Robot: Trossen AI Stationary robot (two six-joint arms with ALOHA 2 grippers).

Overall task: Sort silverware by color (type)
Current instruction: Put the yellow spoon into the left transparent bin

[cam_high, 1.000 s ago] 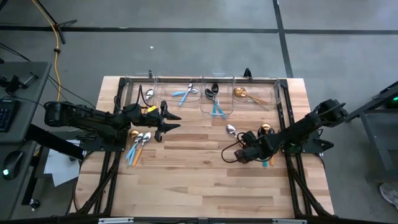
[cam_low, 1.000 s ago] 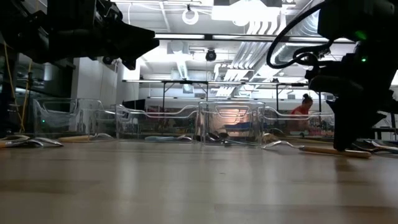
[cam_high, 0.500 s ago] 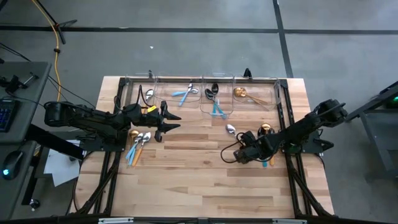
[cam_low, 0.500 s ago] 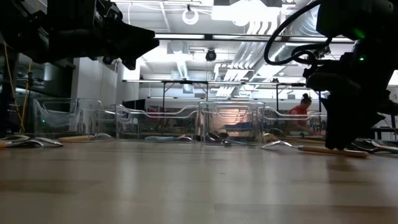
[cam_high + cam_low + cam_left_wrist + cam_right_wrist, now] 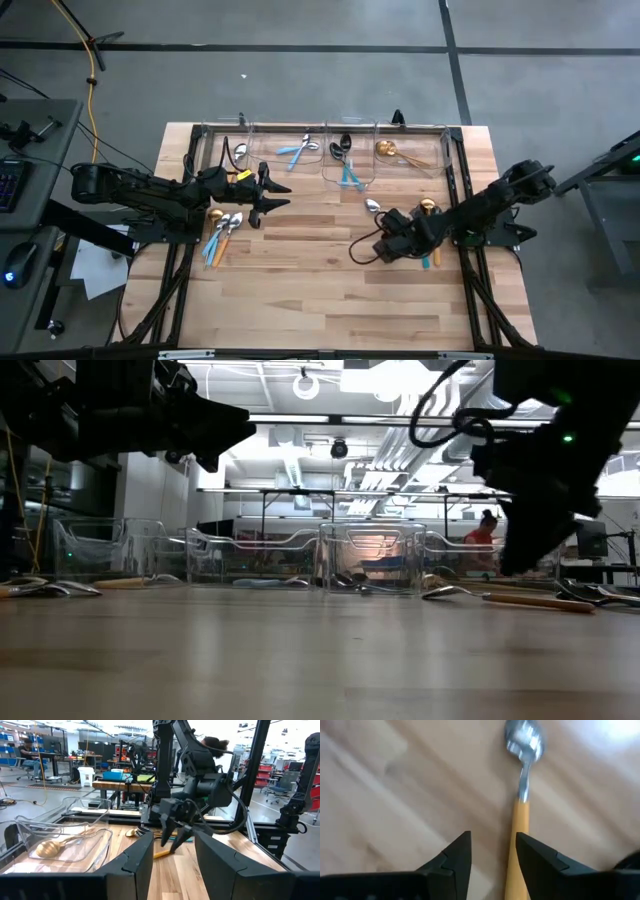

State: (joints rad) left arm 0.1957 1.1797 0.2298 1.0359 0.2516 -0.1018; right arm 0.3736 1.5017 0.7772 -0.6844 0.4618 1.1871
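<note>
The silverware is split three ways: a few pieces lie loose at the table's left point(image 5: 220, 232), several sit in the clear bins point(image 5: 300, 150), and some lie at the right. A spoon with a silver head and orange handle point(image 5: 520, 820) lies flat on the wood. My right gripper point(image 5: 492, 852) hangs open, tilted down just above that handle, which runs beside one finger without touching. In the high view this gripper point(image 5: 385, 224) sits right of centre. My left gripper point(image 5: 283, 195) waits level and open above the table's left half.
Clear bins line the far edge, holding light-blue-handled pieces, black pieces with blue handles point(image 5: 347, 168) and gold ones point(image 5: 395, 152). A gold spoon point(image 5: 428, 207) and two more handles point(image 5: 430, 260) lie by my right arm. Bare wood fills the near half.
My right gripper has risen off the orange-handled spoon, shifted a little toward the table's left and rolled at the wrist. The spoon stays flat on the table.
</note>
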